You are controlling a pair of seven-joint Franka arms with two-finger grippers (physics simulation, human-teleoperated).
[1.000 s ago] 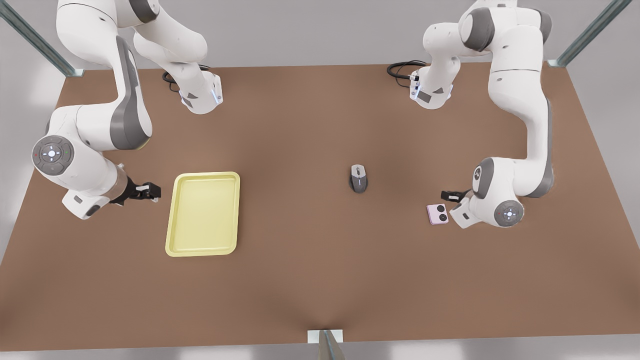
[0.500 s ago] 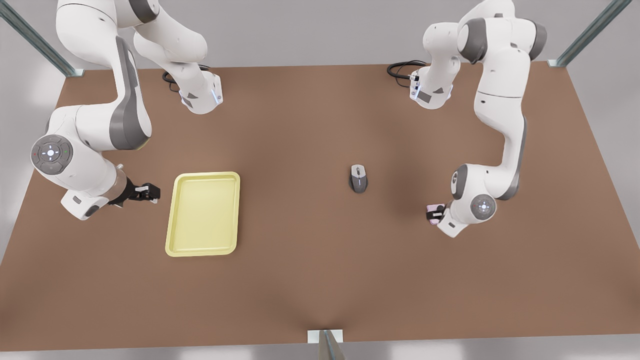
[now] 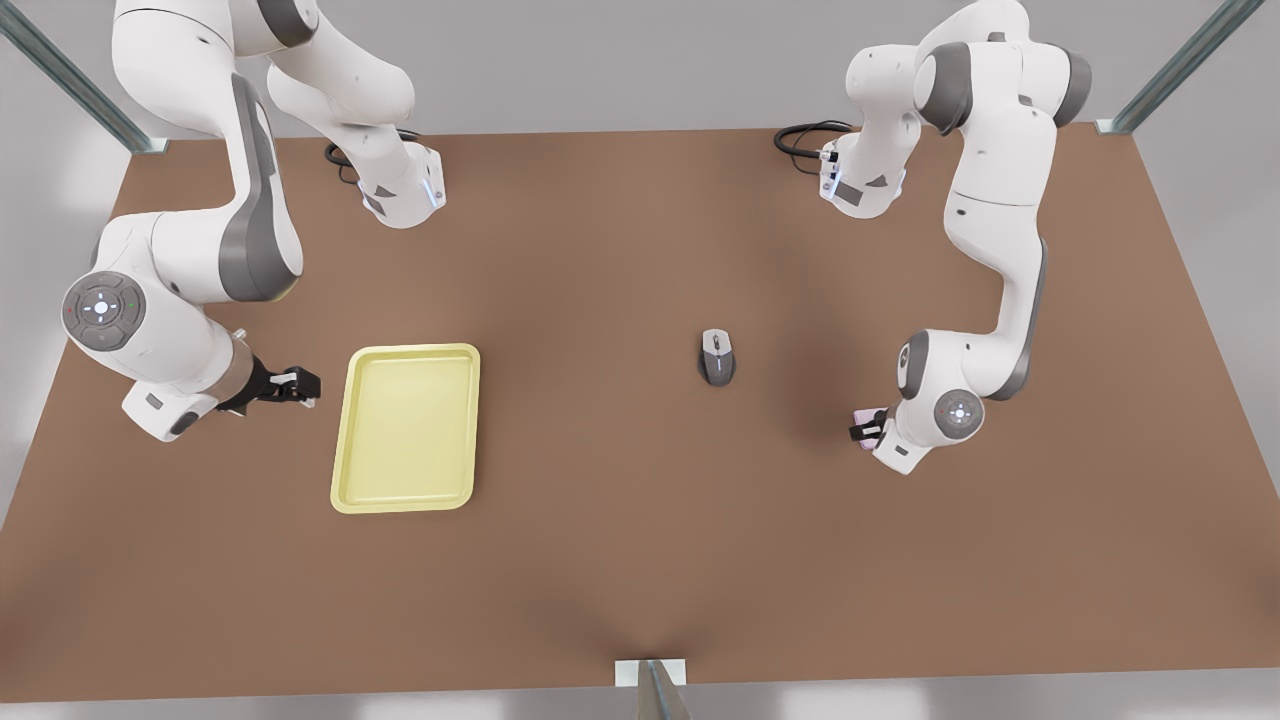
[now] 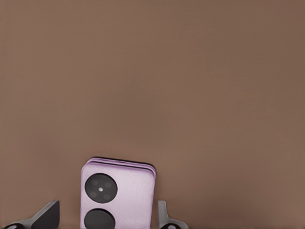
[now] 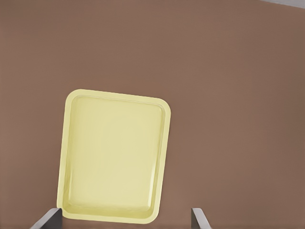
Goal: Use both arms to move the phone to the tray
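Your left claw point(image 3: 868, 430) sits low over the brown table point(image 3: 620, 560) at the front view's right, directly above the phone point(image 3: 862, 416). In the front view a pink sliver of the phone peeks out beside the black fingers, the rest hidden under the wrist. From the left wrist view you see the phone point(image 4: 118, 193) lying flat on the table between the two fingertips point(image 4: 46, 217), its two black circles facing up. The fingers are spread, one on each side of the phone, with a gap of table showing between each tip and the phone's edge, so nothing is pinched yet.

Your right claw point(image 3: 300, 384) waits at the front view's left, just beside the short way across from the tray point(image 3: 405, 500), off its outer long side and apart from the rim. In the right wrist view the tray point(image 5: 66, 157) lies ahead of the fingertips point(image 5: 47, 218), which stand wide apart and hold nothing.

A grey and black mouse point(image 3: 716, 357) rests on the table between the two claws, nearer your left claw and well apart from the phone. The tray is far from the phone, on the other side of the mouse.
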